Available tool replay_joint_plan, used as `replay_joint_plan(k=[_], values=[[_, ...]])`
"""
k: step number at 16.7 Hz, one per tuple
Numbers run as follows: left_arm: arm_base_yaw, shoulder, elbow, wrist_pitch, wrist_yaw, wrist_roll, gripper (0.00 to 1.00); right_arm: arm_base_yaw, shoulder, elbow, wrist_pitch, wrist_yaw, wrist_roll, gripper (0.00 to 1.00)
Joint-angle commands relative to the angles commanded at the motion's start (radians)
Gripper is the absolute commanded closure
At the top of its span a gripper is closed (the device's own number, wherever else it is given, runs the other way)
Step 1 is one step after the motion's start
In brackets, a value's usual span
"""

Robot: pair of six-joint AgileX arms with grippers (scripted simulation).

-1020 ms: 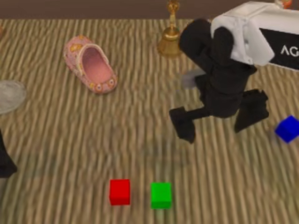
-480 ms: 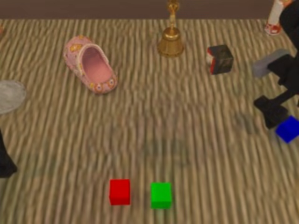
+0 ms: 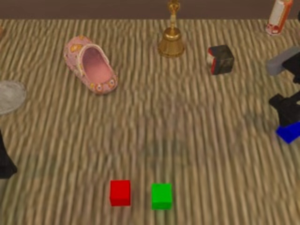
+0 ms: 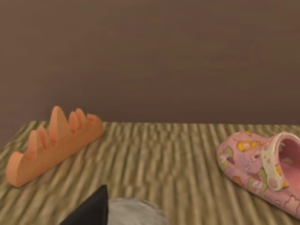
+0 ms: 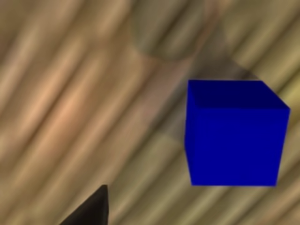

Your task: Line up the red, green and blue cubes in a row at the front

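Near the front edge, the red cube [image 3: 120,192] and the green cube [image 3: 161,196] sit side by side with a small gap. Far off at the table's right edge lies the blue cube [image 3: 289,132]. My right gripper [image 3: 288,110] hovers over its back side, open, and partly covers it. In the right wrist view the blue cube [image 5: 234,133] sits right of centre close below, with one dark fingertip [image 5: 93,208] beside it and not touching. My left gripper [image 3: 4,161] stays parked at the left edge, open and holding nothing.
A pink shoe [image 3: 91,65], a brass bell [image 3: 171,42] and a black box with a red and white side [image 3: 220,59] stand at the back. A bottle [image 3: 277,16] is back right, a grey plate [image 3: 9,96] far left. An orange toothed block [image 4: 51,143] lies beyond the left gripper.
My right arm has swung from the middle right out to the right edge, uncovering the black box, and now overlaps the blue cube. The cubes and the left arm have not moved.
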Motion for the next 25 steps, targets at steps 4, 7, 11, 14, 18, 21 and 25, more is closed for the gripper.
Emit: replay_joint_plan(k=[4, 7, 11, 14, 18, 21, 25], values=[[0.0, 0.0, 0.0, 0.0, 0.0, 0.0, 0.0, -0.002, 0.029, -0.044, 0.073, -0.001, 0.002, 0.0], [0.0, 0.0, 0.0, 0.0, 0.0, 0.0, 0.0, -0.002, 0.082, -0.115, 0.204, 0.0, 0.002, 0.0], [0.0, 0.0, 0.0, 0.0, 0.0, 0.0, 0.0, -0.002, 0.133, -0.181, 0.317, 0.0, 0.002, 0.0], [0.0, 0.0, 0.0, 0.0, 0.0, 0.0, 0.0, -0.002, 0.134, -0.183, 0.32, 0.0, 0.002, 0.0], [0.0, 0.0, 0.0, 0.0, 0.0, 0.0, 0.0, -0.002, 0.134, -0.183, 0.32, 0.0, 0.002, 0.23], [0.0, 0.0, 0.0, 0.0, 0.0, 0.0, 0.0, -0.002, 0.134, -0.183, 0.32, 0.0, 0.002, 0.45], [0.0, 0.0, 0.0, 0.0, 0.0, 0.0, 0.0, -0.002, 0.134, -0.183, 0.32, 0.0, 0.002, 0.75]])
